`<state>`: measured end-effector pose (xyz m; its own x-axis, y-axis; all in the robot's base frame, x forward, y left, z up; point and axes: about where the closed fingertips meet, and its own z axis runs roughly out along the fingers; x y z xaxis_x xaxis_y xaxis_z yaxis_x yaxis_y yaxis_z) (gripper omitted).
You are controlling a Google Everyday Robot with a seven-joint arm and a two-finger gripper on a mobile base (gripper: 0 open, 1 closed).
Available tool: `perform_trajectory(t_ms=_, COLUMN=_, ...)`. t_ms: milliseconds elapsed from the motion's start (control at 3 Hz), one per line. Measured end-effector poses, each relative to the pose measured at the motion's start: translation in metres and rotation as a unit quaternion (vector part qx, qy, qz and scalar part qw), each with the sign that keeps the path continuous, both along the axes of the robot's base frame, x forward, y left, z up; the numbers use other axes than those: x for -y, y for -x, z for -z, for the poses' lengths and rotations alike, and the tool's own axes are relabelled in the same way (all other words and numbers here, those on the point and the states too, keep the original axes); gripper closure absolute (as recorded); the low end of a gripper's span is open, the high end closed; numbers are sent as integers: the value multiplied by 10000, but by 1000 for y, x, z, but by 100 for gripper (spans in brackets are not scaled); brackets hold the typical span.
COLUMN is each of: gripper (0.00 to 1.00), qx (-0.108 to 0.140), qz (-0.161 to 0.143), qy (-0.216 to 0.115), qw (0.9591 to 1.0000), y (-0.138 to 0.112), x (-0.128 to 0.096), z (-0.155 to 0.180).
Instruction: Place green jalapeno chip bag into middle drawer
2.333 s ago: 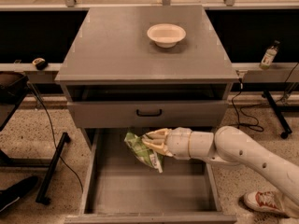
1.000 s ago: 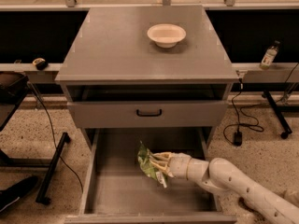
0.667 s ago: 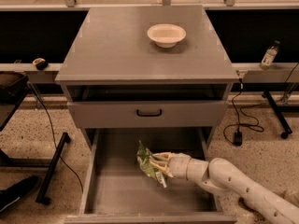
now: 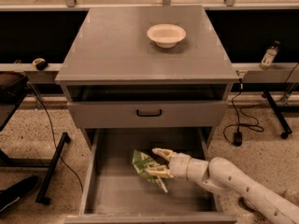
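The green jalapeno chip bag [image 4: 141,164] lies on the flat grey floor of the pulled-out middle drawer [image 4: 126,195], a little left of the drawer's centre, with its white seam end toward the front. My gripper [image 4: 158,162] reaches in from the right, low inside the drawer, right beside the bag. Its two pale fingers [image 4: 161,152] are spread apart, the lower one lying over the bag's right edge. The white arm [image 4: 233,178] crosses the drawer's right wall.
A closed grey drawer front with a black handle [image 4: 149,112] sits just above the open drawer. A white bowl [image 4: 166,34] stands on the cabinet top. A small bottle [image 4: 268,56] stands on the right ledge. Cables and a black stand leg [image 4: 52,164] lie on the floor.
The gripper has come down with the bag from mid-height to the drawer floor. Its fingers now stand much wider apart and the bag rests on the floor.
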<state>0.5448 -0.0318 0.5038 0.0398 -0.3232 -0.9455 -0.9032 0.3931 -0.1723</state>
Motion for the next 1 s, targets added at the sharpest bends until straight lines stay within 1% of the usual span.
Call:
perform_trajectory(t_ms=333, gripper=0, qx=113, qz=16, qy=273, qw=9996, y=11, x=20, z=-7)
perform_trajectory(t_ms=667, gripper=0, qx=394, qz=-96, qy=725, qw=9965, y=31, x=45, z=-21)
perform_trajectory(t_ms=1000, gripper=0, qx=661, qz=160, qy=719, qw=9951, y=48, x=75, z=-34)
